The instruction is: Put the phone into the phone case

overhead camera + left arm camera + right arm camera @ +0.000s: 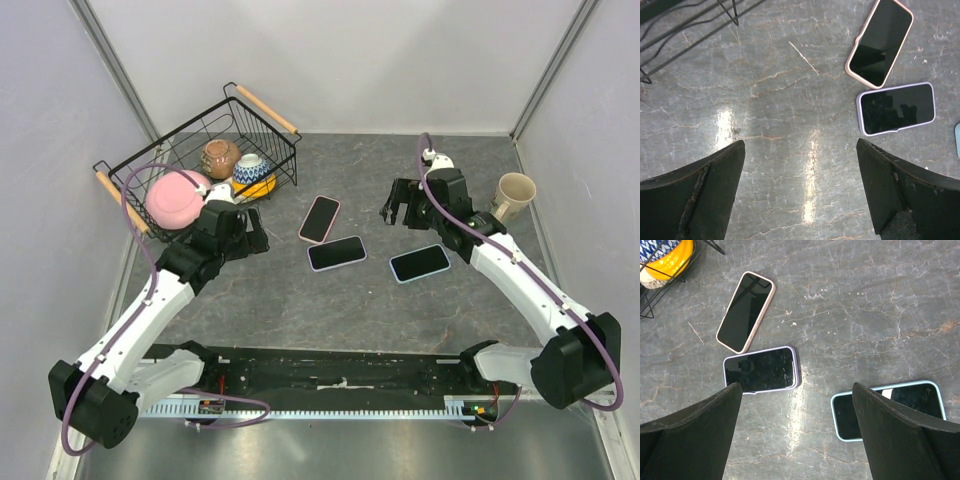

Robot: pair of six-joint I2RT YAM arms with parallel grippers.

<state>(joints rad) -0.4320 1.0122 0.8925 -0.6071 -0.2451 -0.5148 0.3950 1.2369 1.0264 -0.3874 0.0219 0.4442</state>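
Three cased phones lie screen-up on the grey table: one in a pink case [320, 218] [880, 41] [746, 311], one in a lilac case [336, 253] [896, 108] [760, 369], one in a light blue case [420, 263] [888, 409]. I cannot tell a bare phone from an empty case. My left gripper [243, 228] [800, 200] is open and empty, left of the phones. My right gripper [401, 209] [796, 440] is open and empty, above the table between the lilac and blue ones.
A black wire basket [205, 150] with wooden handles stands at the back left, holding a pink object [175, 198], a brown pot [220, 157] and a blue-and-yellow bowl [252, 172]. A beige mug [513, 194] stands at the right. Walls enclose the table.
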